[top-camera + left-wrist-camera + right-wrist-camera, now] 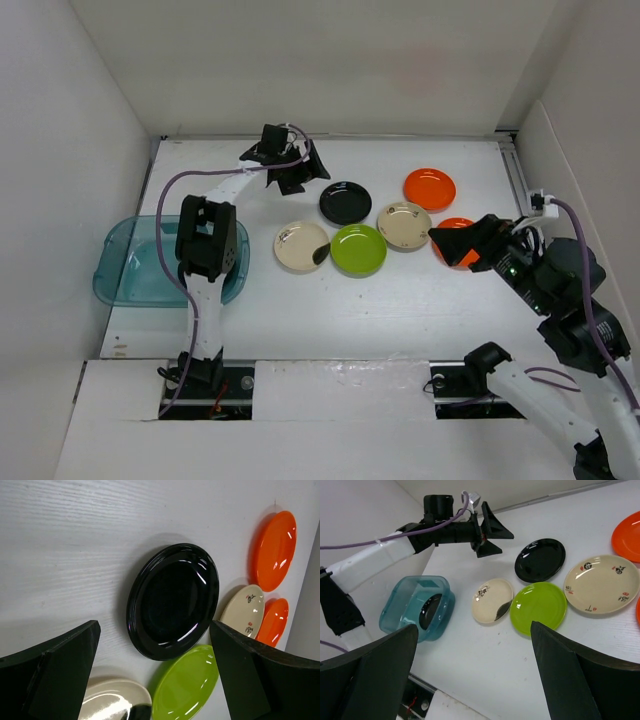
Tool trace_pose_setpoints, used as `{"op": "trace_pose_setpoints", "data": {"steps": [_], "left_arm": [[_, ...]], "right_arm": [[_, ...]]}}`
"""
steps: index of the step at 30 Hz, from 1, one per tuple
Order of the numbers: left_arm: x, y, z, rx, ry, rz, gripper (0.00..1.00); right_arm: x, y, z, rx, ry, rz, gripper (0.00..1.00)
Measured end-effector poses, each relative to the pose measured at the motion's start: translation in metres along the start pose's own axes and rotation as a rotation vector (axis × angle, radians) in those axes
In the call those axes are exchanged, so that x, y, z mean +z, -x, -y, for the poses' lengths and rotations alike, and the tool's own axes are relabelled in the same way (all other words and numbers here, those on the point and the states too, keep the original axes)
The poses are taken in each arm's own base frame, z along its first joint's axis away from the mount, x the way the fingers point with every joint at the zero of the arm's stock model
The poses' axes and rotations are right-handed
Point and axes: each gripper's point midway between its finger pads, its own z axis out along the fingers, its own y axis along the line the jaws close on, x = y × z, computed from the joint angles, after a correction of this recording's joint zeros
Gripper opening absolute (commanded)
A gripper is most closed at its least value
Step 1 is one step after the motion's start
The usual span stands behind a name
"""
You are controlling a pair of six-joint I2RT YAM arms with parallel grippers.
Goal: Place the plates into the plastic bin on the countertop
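Note:
The teal plastic bin (112, 265) sits at the left of the countertop (400, 300); the right wrist view shows the bin (395, 607) with one black plate (430, 611) in it. On the counter lie a second black plate (345, 202), two cream plates (300, 245) (405, 225), a lime green plate (358, 249) and an orange plate (429, 188). A second orange plate (457, 224) is partly hidden under my right gripper (452, 247), which is open and empty. My left gripper (305, 175) is open and empty, just left of the black plate (172, 600).
White walls close in the counter at the left, back and right. A white plug and purple cable (541, 204) sit at my right arm's wrist. My left arm (208, 240) rises beside the bin's right end.

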Motion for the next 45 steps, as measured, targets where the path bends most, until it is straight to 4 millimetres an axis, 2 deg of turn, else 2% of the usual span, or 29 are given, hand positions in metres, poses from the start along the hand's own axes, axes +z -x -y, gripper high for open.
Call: {"op": "trace_pose_setpoints", "data": {"steps": [7,8,9,12,15,18,20,23,24,31,33,35,38,40,43,45], "left_arm": [[0.024,-0.023,-0.010,-0.007,-0.029,-0.071,0.77],[0.028,-0.026,-0.010,-0.006,-0.030,-0.078,0.73],[0.031,-0.028,-0.011,-0.005,-0.033,-0.085,0.63],[0.043,-0.040,-0.020,-0.010,-0.024,-0.117,0.54],[0.052,-0.047,-0.024,-0.023,-0.032,-0.142,0.40],[0.055,-0.049,-0.025,-0.028,-0.036,-0.145,0.35],[0.056,-0.049,-0.025,-0.031,-0.039,-0.146,0.25],[0.060,-0.052,-0.029,-0.041,-0.033,-0.152,0.03],[0.061,-0.053,-0.030,-0.043,-0.036,-0.157,0.00],[0.060,-0.047,-0.026,-0.061,-0.063,-0.150,0.00],[0.054,-0.038,-0.028,-0.075,-0.049,-0.129,0.00],[0.039,-0.024,-0.029,-0.088,-0.024,-0.089,0.00],[-0.002,0.007,-0.024,-0.103,0.007,0.016,0.00],[-0.047,0.029,-0.019,-0.119,0.024,0.117,0.00],[-0.129,0.054,-0.019,-0.159,0.035,0.277,0.00],[-0.185,0.065,-0.034,-0.206,0.049,0.400,0.00]], "right_arm": [[0.003,-0.014,0.003,-0.002,0.009,-0.040,1.00],[0.003,-0.015,0.003,-0.002,0.010,-0.043,1.00],[0.003,-0.015,0.003,-0.002,0.012,-0.046,1.00],[0.003,-0.017,0.003,-0.002,0.015,-0.050,1.00],[0.001,-0.016,0.001,-0.002,0.024,-0.045,1.00],[-0.001,-0.015,0.001,-0.002,0.028,-0.040,1.00],[-0.002,-0.015,0.000,-0.002,0.030,-0.037,1.00],[-0.003,-0.014,0.000,-0.002,0.032,-0.034,1.00],[-0.003,-0.014,0.000,-0.002,0.032,-0.033,1.00],[-0.004,-0.013,0.000,-0.002,0.034,-0.030,1.00],[-0.005,-0.013,-0.001,-0.002,0.036,-0.028,1.00],[-0.006,-0.013,-0.001,-0.002,0.038,-0.025,1.00],[-0.008,-0.012,-0.002,-0.002,0.041,-0.020,1.00],[-0.009,-0.012,-0.002,-0.004,0.042,-0.019,1.00],[-0.010,-0.013,0.000,-0.011,0.036,-0.027,1.00],[-0.013,-0.012,0.000,-0.016,0.034,-0.031,1.00]]}}
